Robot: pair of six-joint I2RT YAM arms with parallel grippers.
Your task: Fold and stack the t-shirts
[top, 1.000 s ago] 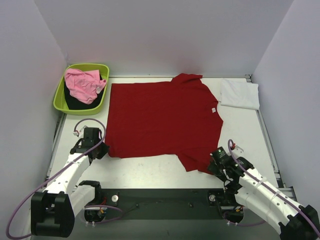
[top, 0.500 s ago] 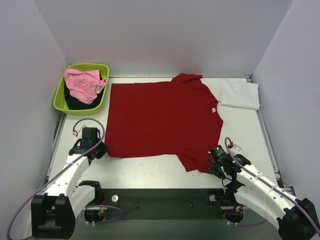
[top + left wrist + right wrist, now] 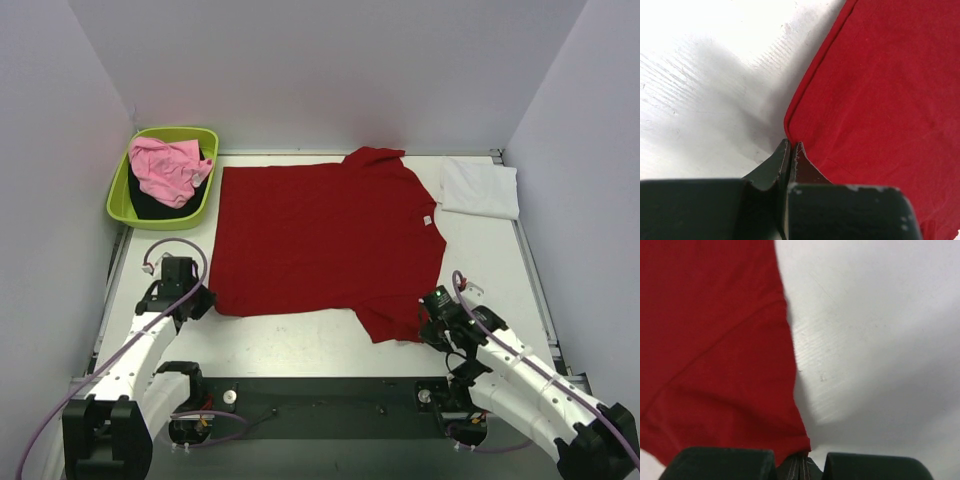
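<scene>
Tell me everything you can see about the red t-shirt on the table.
The deep red t-shirt is plain soft cloth, spread flat on the white table, hem toward the left, neck toward the right with a small white label there. One short sleeve points far, the other near. The left gripper is shut on its near hem corner; the right gripper is shut on the near sleeve's corner.

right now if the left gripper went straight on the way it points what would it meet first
The deep red soft cloth t-shirt: the left gripper seems shut on its hem corner and points into the cloth, so it would push that shirt first.
</scene>
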